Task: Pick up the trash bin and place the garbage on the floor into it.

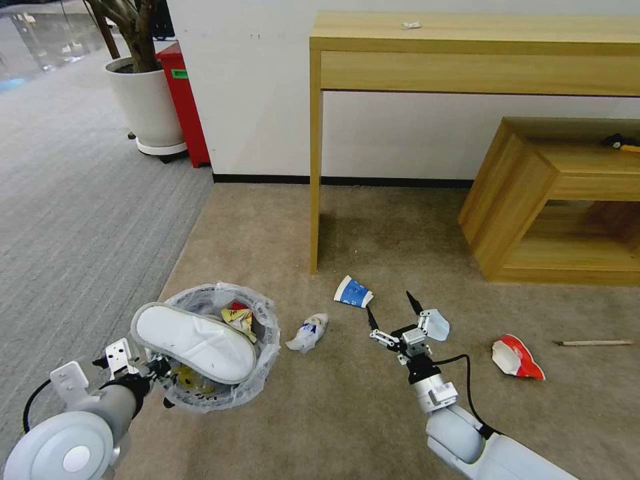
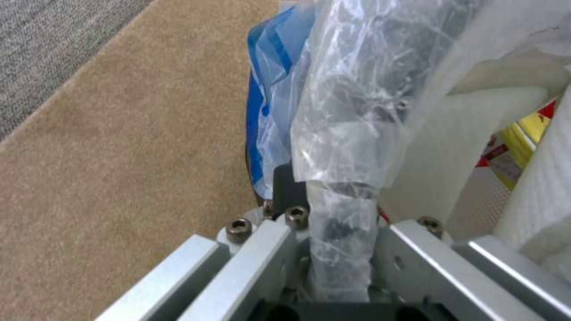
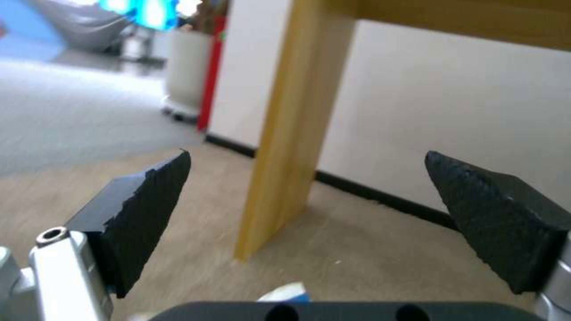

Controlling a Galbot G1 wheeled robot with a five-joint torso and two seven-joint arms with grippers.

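My left hand [image 1: 155, 371] clamps rim of trash bin [image 1: 260, 360], near side. Bin black, crinkled clear liner, white slipper [image 1: 193, 340] across top, yellow wrapper [image 1: 240, 319] inside. My right hand [image 1: 393, 312] spread wide, empty, above beige floor [image 1: 347, 407] between paper cup [image 1: 352, 292] and pale mask [image 1: 437, 325].

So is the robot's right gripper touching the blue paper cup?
Apart. The right wrist view shows the open right gripper in the air, with the paper cup below it on the carpet.
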